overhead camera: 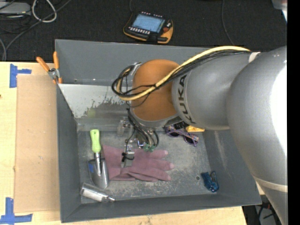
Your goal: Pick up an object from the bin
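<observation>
Your gripper (127,154) hangs over the limp pink fabric glove (151,169) in the grey metal bin (66,139); you cannot tell its opening.

The grey metal bin (65,139) is viewed from above and somewhat to one side, so that its far wall is laid open as a broad sloping face while its near wall is narrowed to a thin band along the bottom. The whole bin is taken in at a moderate closeness, with a strip of dark ground and a control pendant (148,26) included beyond it at the top. The arm (220,97) is seen entering from the right, where it looms largest.
</observation>
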Controlling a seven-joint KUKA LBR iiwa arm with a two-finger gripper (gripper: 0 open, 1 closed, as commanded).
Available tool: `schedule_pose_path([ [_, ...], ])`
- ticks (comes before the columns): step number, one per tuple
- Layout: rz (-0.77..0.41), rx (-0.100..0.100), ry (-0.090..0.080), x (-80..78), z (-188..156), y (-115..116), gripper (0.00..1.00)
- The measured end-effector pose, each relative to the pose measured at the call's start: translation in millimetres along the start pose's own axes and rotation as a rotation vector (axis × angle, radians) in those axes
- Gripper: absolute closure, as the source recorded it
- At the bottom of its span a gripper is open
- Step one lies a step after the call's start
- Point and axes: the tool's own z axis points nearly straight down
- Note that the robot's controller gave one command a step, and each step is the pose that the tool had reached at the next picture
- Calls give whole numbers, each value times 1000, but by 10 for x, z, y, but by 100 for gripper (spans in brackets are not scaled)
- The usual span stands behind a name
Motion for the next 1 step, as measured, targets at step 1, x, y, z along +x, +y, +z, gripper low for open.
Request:
schedule_pose_path([
  [1, 0, 0, 0, 0, 0, 0, 0],
])
